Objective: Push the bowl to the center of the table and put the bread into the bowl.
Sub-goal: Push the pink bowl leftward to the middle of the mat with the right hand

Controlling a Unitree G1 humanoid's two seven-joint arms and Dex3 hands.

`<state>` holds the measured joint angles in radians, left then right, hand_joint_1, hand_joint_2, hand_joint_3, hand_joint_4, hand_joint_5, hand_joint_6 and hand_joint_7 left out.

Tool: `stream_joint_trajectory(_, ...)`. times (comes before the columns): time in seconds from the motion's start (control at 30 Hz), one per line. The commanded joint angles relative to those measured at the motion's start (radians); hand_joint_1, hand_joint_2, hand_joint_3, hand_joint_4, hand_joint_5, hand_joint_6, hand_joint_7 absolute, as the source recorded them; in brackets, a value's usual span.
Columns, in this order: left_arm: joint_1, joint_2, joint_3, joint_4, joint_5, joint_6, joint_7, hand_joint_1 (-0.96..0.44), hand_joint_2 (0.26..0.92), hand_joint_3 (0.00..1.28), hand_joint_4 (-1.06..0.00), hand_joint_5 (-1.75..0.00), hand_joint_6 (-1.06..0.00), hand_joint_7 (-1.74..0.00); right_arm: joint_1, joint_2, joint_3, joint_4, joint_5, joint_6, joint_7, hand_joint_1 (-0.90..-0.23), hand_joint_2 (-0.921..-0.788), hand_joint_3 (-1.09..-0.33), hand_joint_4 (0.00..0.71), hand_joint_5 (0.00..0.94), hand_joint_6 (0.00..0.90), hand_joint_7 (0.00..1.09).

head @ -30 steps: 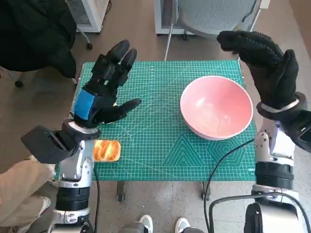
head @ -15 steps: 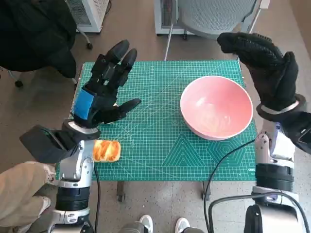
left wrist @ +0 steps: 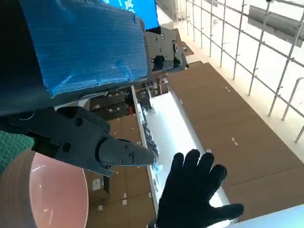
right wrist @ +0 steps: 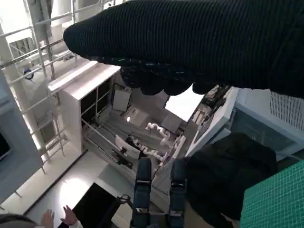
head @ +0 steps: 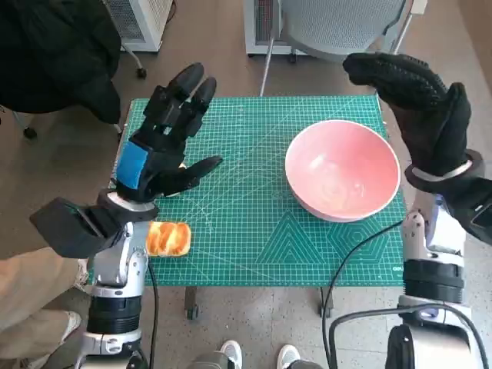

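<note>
A pink bowl point(head: 343, 169) sits on the right part of the green mat point(head: 254, 231); its rim also shows in the left wrist view as the pink bowl point(left wrist: 45, 194). A golden piece of bread point(head: 168, 238) lies at the mat's near left edge, partly behind my left forearm. My left hand point(head: 165, 138) is raised above the mat's left side, fingers spread, holding nothing. My right hand point(head: 419, 104) is lifted above the bowl's far right rim, fingers apart and empty; it shows as the gloved right hand point(left wrist: 192, 192) in the left wrist view.
A grey chair point(head: 338, 27) stands beyond the table's far edge. A dark coat point(head: 54, 54) lies at the far left. A person's leg point(head: 31, 288) is near my left forearm, and shoes point(head: 254, 355) show below the table. A black cable point(head: 346, 261) crosses the mat's near right.
Both hands stay nearly still. The person's leg at the lower left has shifted slightly.
</note>
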<state>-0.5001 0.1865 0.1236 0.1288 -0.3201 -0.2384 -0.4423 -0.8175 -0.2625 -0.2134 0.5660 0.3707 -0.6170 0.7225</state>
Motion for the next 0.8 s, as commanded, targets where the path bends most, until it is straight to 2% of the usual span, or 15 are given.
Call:
stream_joint_trajectory(0.03, -0.001, 0.008, 0.006, -0.019, -0.008, 0.009, -0.003, -0.34, 0.921, 0.18, -0.09, 0.00, -0.01, -0.40, 0.017, 0.002, 0.000, 0.021, 0.000, 0.000, -0.004, -0.728, -0.921, -0.862, 0.226, 0.000, 0.290, 0.00)
stream_joint_trajectory(0.17, -0.001, 0.008, 0.007, -0.021, -0.009, 0.013, -0.001, -0.34, 0.921, 0.18, -0.09, 0.00, -0.01, -0.40, -0.012, -0.019, -0.023, 0.101, 0.007, -0.020, 0.011, -0.729, -0.921, -0.863, 0.224, 0.000, 0.288, 0.00)
stream_joint_trajectory(0.37, 0.002, 0.005, 0.006, -0.026, -0.005, 0.016, 0.005, -0.34, 0.921, 0.18, -0.09, 0.00, -0.01, -0.41, -0.103, -0.061, -0.082, 0.353, 0.009, -0.077, 0.017, -0.720, -0.921, -0.858, 0.218, 0.000, 0.283, 0.00)
stream_joint_trajectory(0.47, 0.005, 0.005, 0.007, -0.032, -0.004, 0.018, 0.006, -0.33, 0.921, 0.18, -0.09, 0.00, -0.01, -0.41, -0.137, -0.074, -0.105, 0.461, -0.004, -0.097, -0.016, -0.714, -0.921, -0.863, 0.213, 0.000, 0.282, 0.00)
stream_joint_trajectory(0.57, 0.009, 0.006, 0.008, -0.039, -0.005, 0.022, 0.009, -0.33, 0.921, 0.18, -0.09, 0.00, 0.00, -0.41, -0.162, -0.084, -0.119, 0.553, -0.027, -0.103, -0.083, -0.705, -0.921, -0.881, 0.210, 0.000, 0.286, 0.00)
stream_joint_trajectory(0.8, 0.022, 0.007, 0.008, -0.059, -0.001, 0.029, 0.017, -0.33, 0.921, 0.18, -0.09, 0.00, 0.00, -0.41, -0.187, -0.097, -0.126, 0.683, -0.083, -0.053, -0.240, -0.711, -0.921, -0.909, 0.208, 0.000, 0.303, 0.01)
